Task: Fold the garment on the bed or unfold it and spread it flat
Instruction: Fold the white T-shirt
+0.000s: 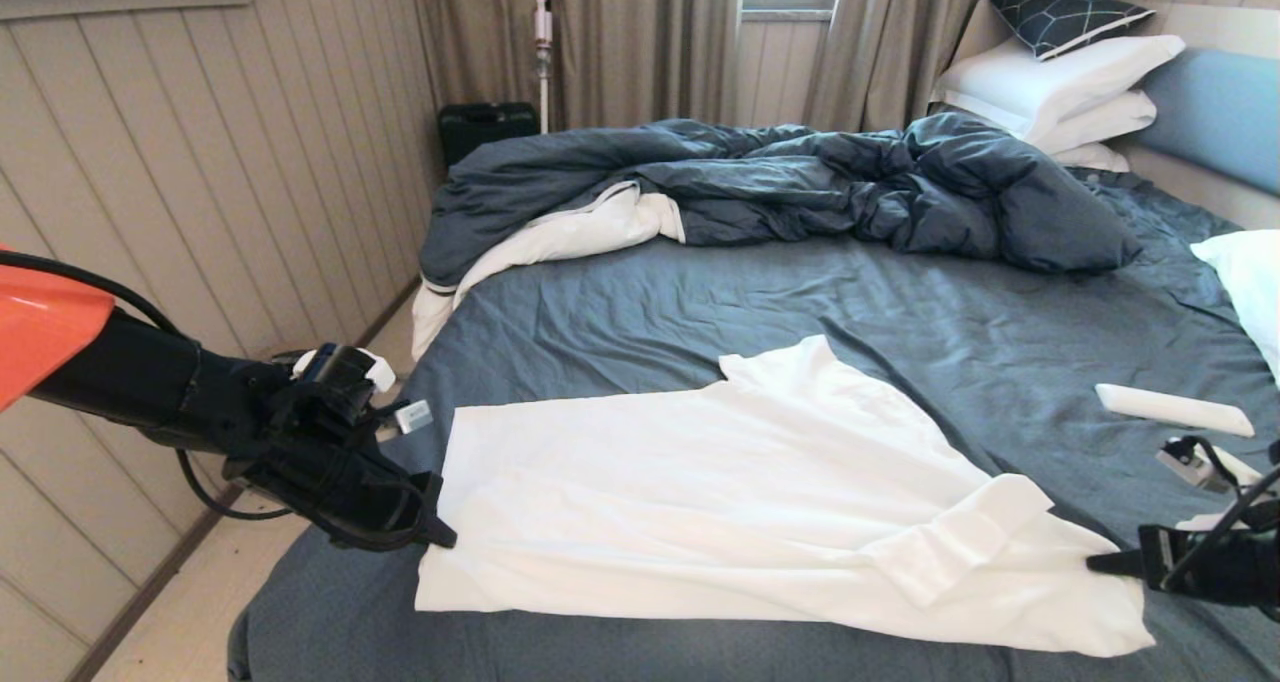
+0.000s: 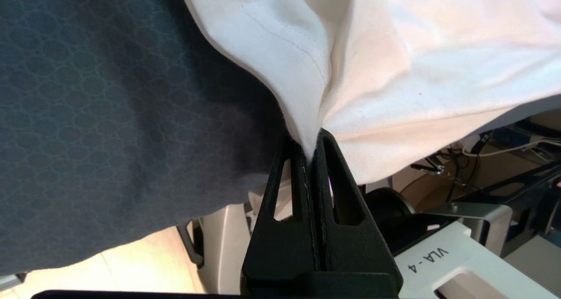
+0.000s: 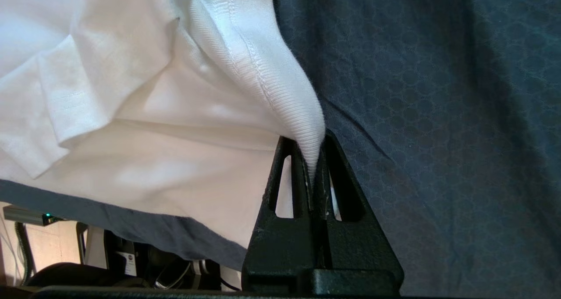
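The white garment [image 1: 720, 502] lies stretched across the near half of the bed [image 1: 760, 302], one sleeve pointing toward the duvet. My left gripper [image 1: 445, 537] is shut on the garment's left hem edge; the left wrist view has the cloth [image 2: 372, 71] pinched between the black fingers [image 2: 311, 150]. At the right, my right gripper [image 1: 1095, 564] is shut on the garment's ribbed edge [image 3: 285, 88], squeezed between its fingers [image 3: 316, 158]. Both ends sit near the bed's front edge. A fold lies near the right end.
A rumpled dark blue duvet [image 1: 800, 182] with white lining fills the far half of the bed. White pillows [image 1: 1060, 82] stack at the headboard [image 1: 1215, 112]. A white remote-like bar [image 1: 1170, 409] lies at the right. A panelled wall [image 1: 220, 162] runs along the left.
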{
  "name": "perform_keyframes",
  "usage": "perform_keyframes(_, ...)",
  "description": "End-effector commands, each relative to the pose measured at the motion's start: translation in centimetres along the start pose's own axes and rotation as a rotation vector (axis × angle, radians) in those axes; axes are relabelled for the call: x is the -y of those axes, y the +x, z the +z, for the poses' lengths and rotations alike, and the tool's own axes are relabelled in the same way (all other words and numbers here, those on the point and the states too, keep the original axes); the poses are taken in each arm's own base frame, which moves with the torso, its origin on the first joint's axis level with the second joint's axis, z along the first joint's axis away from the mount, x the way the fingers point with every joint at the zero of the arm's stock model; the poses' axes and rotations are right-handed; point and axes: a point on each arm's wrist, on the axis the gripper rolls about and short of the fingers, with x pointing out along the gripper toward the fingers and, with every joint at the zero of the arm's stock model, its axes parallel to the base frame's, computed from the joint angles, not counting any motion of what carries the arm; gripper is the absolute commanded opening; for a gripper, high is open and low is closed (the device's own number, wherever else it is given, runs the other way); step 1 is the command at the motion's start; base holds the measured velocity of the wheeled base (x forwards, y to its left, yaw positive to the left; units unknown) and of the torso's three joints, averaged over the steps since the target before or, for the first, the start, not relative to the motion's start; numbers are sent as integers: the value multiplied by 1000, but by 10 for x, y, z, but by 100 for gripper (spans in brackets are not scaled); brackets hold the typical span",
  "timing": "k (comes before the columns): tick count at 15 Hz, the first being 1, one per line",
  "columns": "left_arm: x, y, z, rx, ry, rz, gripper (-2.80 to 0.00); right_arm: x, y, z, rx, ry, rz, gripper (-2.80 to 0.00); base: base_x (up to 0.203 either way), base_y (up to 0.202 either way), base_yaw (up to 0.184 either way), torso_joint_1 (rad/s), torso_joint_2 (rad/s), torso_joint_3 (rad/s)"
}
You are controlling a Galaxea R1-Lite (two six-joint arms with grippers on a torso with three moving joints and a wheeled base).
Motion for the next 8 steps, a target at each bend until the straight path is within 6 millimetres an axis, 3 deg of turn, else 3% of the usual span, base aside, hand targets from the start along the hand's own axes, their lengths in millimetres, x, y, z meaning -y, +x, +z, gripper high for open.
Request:
perform_keyframes(1, -2, 5, -1, -19, -10, 0, -280, 0, 2, -1, -7, -1, 6, -275, 0, 0, 0, 0, 0, 0)
perform_keyframes(2, -3, 6, -3, -25, -12, 1, 0, 0, 2, -2, -10, -7, 4, 0, 0, 0, 0, 0, 0, 0)
perform_keyframes(6, 0, -1, -7, -14, 8, -2, 0, 1, 3, -3, -12, -7, 4, 0, 0, 0, 0, 0, 0, 0)
perform_keyframes(8, 5, -15, -6, 30, 25, -7, 0, 3, -2, 1, 12, -12, -7, 0, 0, 0, 0, 0, 0, 0)
